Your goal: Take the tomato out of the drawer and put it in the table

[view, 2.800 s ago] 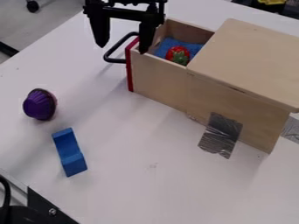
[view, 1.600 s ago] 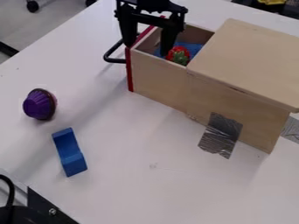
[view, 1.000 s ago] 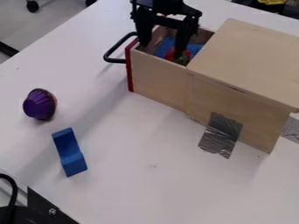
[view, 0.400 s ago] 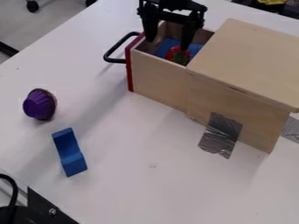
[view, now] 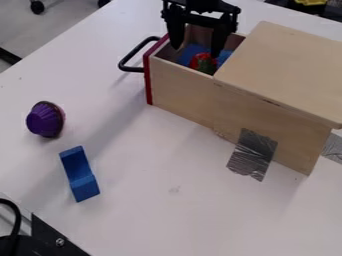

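a black claw (view: 196, 52) hangs over a pulled-out wooden drawer (view: 180, 87) near the top of the camera view, its two fingers standing wide apart and pointing down, with open space between them. the tomato (view: 202, 63), red with a green top, sits inside the drawer on blue material (view: 191, 51), close below the tip of the finger at the right of the view; whether that tip touches the tomato, the blue material or only passes in front of them cannot be told. that finger covers part of the blue material, and the drawer's near wall hides the floor of the drawer. the arm above the claw is cut off by the top edge, while a wooden cabinet (view: 284, 65), which covers the rear of the drawer, runs out of view at right. a black handle (view: 124, 64) juts from the drawer's red front (view: 147, 82). grey tape (view: 252, 155) joins the cabinet's side to the white table (view: 140, 215); a second strip at the right edge is mostly hidden. at left, a purple cupcake-like object (view: 45, 120) lies tipped near a notched blue block (view: 79, 174).
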Tool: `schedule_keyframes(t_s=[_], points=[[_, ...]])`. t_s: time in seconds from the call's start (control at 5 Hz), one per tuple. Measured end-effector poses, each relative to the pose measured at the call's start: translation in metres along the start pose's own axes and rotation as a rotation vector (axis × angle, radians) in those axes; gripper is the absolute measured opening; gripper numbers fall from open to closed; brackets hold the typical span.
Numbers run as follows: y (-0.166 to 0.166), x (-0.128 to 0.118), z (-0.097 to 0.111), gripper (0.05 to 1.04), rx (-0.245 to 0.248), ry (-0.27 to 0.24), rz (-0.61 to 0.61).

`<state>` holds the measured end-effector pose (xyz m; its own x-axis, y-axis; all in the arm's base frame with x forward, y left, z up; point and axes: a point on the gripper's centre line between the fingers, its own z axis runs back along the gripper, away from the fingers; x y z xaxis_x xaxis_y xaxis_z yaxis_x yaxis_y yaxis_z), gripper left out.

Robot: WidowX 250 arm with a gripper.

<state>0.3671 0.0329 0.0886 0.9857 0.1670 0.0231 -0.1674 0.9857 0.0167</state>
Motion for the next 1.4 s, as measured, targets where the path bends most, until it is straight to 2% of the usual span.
schedule_keyframes(t_s=[0.2,1.2,1.4], points=[[-0.001,0.000,0.000,0.999,-0.001,0.000,0.002],[0.005,-0.001,-0.027,0.999,0.011,0.052,0.014],[0.005,-0.001,-0.035,0.956,0.011,0.069,0.014]])
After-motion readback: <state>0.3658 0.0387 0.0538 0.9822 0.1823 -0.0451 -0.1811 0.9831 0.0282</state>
